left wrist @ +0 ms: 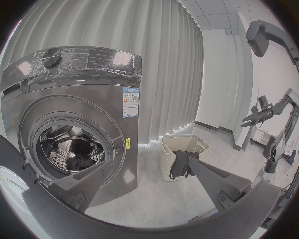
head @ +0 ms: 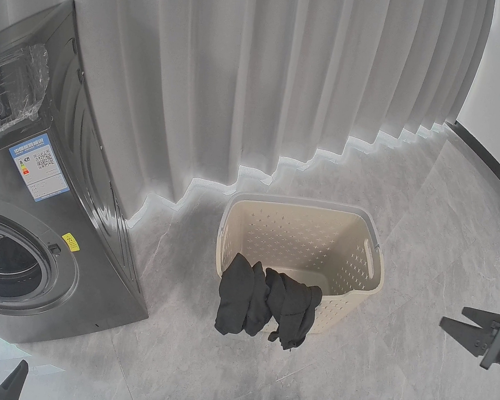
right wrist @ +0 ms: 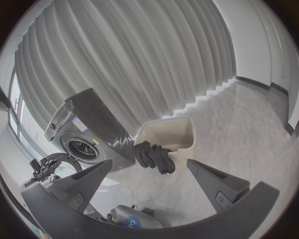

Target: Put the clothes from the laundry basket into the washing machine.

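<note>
Head view: we see dark clothes [head: 267,302] draped over the laundry basket [head: 298,202] rim, yet to move. One garment [left wrist: 78,161] seems already inside the washing machine [head: 30,225]. The left tool [head: 0,344] and right tool [head: 455,317] gape empty.

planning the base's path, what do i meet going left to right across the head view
grey metal front-loading washing machine → cream perforated plastic laundry basket, black clothes draped over its near rim → right arm's black tool, open
</note>
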Controlling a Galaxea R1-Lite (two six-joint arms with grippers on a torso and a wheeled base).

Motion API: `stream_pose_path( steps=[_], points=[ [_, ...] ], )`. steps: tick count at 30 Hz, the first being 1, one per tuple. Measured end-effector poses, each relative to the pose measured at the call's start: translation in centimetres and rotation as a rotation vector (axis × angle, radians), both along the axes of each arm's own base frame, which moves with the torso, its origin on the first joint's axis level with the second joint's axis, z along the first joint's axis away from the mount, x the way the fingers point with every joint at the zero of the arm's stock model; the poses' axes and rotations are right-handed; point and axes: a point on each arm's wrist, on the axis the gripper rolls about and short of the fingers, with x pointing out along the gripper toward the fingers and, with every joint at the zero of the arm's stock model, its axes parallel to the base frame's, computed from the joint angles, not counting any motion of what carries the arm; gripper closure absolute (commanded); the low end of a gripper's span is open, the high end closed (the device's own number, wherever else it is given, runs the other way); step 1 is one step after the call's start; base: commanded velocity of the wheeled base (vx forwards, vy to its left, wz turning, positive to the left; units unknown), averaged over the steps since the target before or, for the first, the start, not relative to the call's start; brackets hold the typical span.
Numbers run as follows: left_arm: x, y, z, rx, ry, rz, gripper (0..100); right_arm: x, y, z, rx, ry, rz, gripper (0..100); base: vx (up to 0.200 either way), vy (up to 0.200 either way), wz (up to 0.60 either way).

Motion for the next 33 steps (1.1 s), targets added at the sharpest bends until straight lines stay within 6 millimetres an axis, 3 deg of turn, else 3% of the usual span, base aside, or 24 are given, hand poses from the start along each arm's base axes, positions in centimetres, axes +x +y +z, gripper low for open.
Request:
stream_pose_path(
  steps=[9, 12, 25, 33],
  points=[
    [0.0, 0.0, 0.0, -0.003, 0.0, 0.002, 0, 5.9, 3.4, -2.6, -0.03, 0.184, 0.134, 0, 0.2, 0.0, 0.0],
    [0.0, 0.0, 0.0, -0.004, 0.0, 0.001, 0, 7.3, 4.5, -3.6, -0.033, 0.224, 0.16, 0, 0.0, 0.0, 0.0],
    [0.0, 0.0, 0.0, -0.002, 0.0, 0.0, 0, 12.5, 7.4, -7.9, -0.019, 0.299, 0.135, 0, 0.0, 0.0, 0.0],
    [0.0, 0.0, 0.0, 0.007, -0.002, 0.0, 0, 14.4, 9.4, -11.1, 0.035, 0.329, 0.116, 0, 0.0, 0.0, 0.0]
  ],
)
